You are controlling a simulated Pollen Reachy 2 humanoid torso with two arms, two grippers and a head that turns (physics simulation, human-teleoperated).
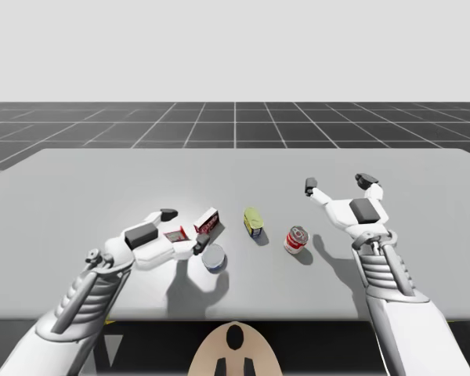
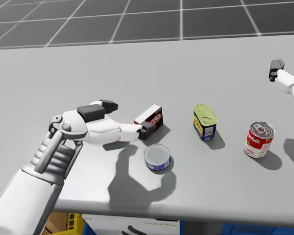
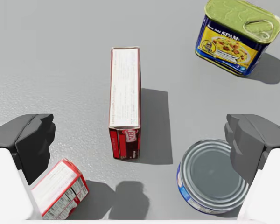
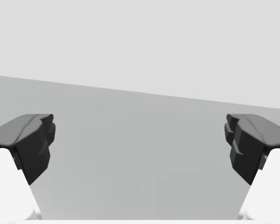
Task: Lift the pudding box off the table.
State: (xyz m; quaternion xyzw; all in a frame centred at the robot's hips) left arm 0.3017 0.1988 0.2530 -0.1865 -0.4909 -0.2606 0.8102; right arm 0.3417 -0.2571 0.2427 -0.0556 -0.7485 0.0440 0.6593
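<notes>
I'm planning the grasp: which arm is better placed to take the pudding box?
Left. My left gripper is open, with the pudding box standing just ahead between its fingers, untouched. My right gripper, also open, is off beyond the yellow-topped can and the red can.

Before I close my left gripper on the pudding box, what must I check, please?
1. Left gripper open: ok.
2. Pudding box centred ahead between the fingers: ok.
3. Fingers touching the box: not ok, both stand apart.
4. Finger paths free: cannot tell; small red box and blue round can lie close beside them.
5. Right gripper out of the way: ok.
</notes>
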